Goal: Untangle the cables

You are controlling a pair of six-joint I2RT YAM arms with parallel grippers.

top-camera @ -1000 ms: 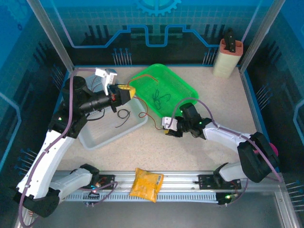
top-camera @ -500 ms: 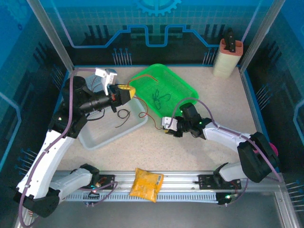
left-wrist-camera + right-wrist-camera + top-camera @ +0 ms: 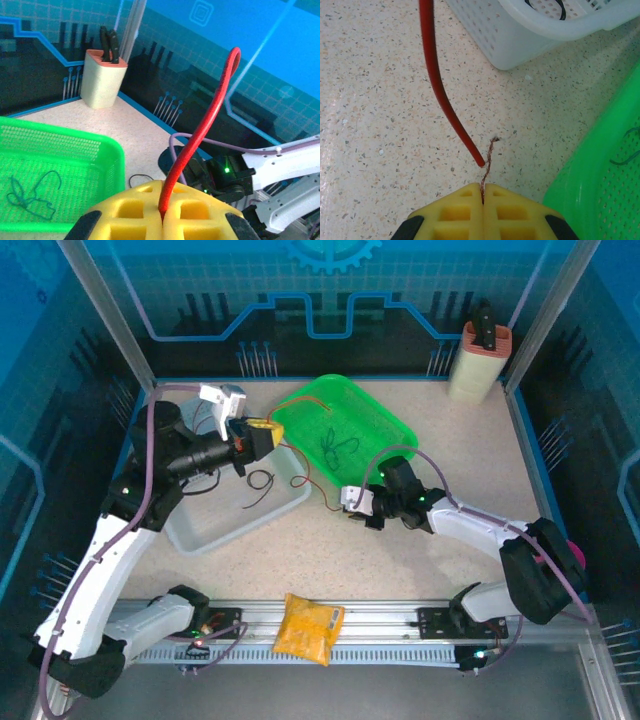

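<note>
My right fingers [image 3: 452, 207], open before, now pinch the frayed copper tip [image 3: 487, 160] of the thin red cable [image 3: 440, 90]; left fingers [image 3: 132, 212] grip it too. Dark green cable knot [image 3: 338, 447] in green mesh basket [image 3: 375, 415] remains.

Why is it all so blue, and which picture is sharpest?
Top external: blue wall panels tint it; even light, the dark green cable looks hair-thin. Left wrist: red cable crisp up close. Right wrist: sharpest, table speckles clear, pale sheen at lower left.
</note>
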